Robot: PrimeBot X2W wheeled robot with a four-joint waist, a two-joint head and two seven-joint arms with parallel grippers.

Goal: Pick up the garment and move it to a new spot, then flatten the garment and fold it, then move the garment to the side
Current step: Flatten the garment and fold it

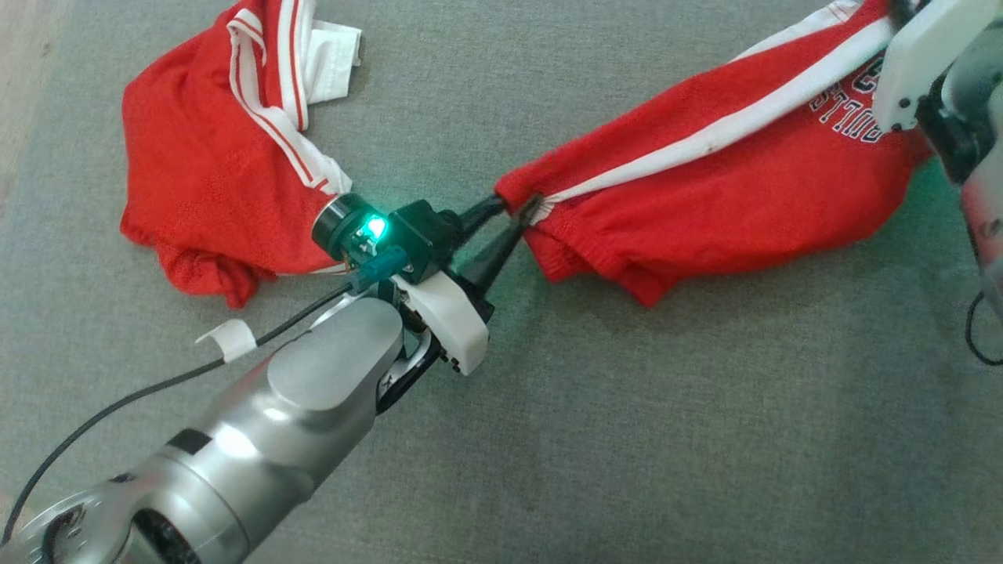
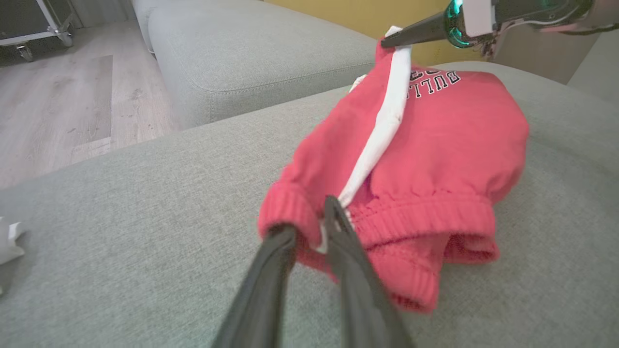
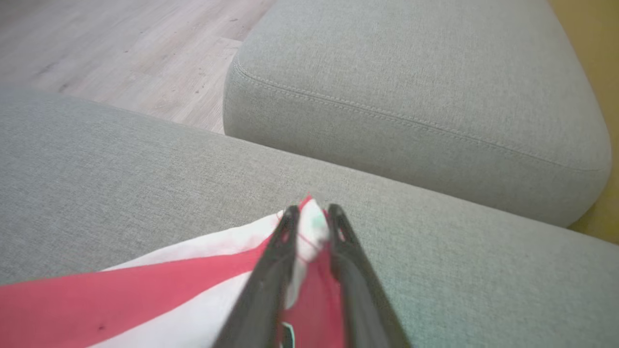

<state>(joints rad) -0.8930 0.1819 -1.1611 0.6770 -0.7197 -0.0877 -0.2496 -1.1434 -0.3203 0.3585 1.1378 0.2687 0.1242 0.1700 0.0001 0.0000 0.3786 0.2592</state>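
Stretched across the grey sofa cushion (image 1: 627, 407), the red white-striped mesh garment (image 1: 705, 196): left end effector (image 2: 309, 220) pinches its elastic hem; left wrist view shows right end effector (image 2: 387, 42) seemingly nipping the far end.

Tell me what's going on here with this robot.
The robot has a pair of red shorts stretched across a grey sofa cushion. Its left tool pinches the elastic-banded end, its right tool the opposite end at the white stripe. A second red garment lies crumpled off to the robot's left.
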